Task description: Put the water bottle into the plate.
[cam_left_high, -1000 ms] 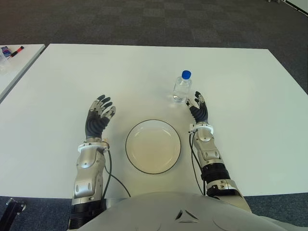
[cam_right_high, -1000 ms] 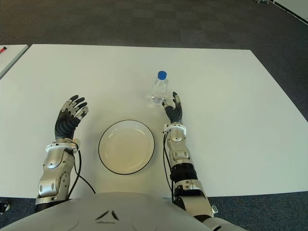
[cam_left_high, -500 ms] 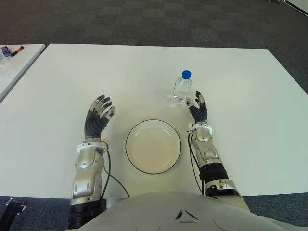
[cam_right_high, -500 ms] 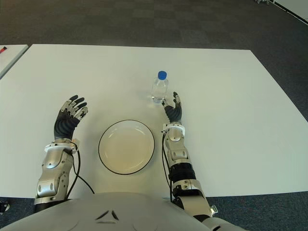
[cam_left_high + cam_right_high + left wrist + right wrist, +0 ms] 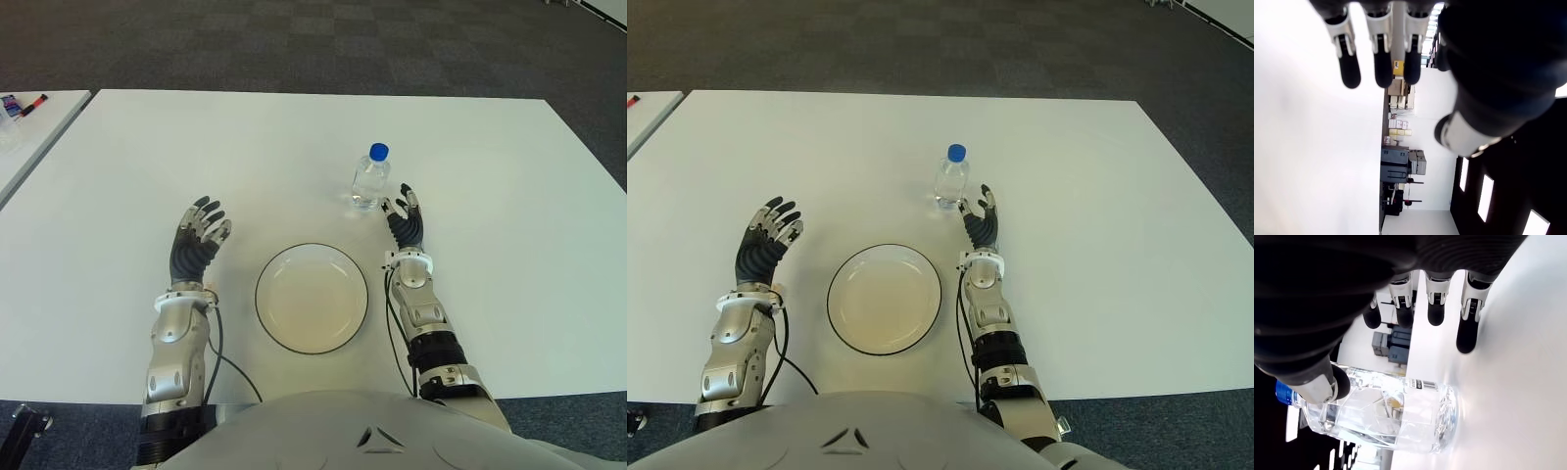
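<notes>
A small clear water bottle [image 5: 370, 180] with a blue cap stands upright on the white table [image 5: 490, 176], beyond the plate and a little to its right. The white plate [image 5: 312, 298] with a dark rim lies empty near the table's front edge. My right hand [image 5: 404, 221] is just right of the bottle's base, fingers spread, holding nothing; in the right wrist view the bottle [image 5: 1386, 413] is close by the thumb [image 5: 1320, 387], which shows against its side. My left hand [image 5: 194, 241] shows open to the left of the plate.
A second white table [image 5: 24, 137] stands at the far left with a marker and small items on it. Dark carpet lies beyond the table's far edge.
My right hand has just started to close beside the bottle. My left hand has drawn back a little toward me. The bottle and plate have not moved.
</notes>
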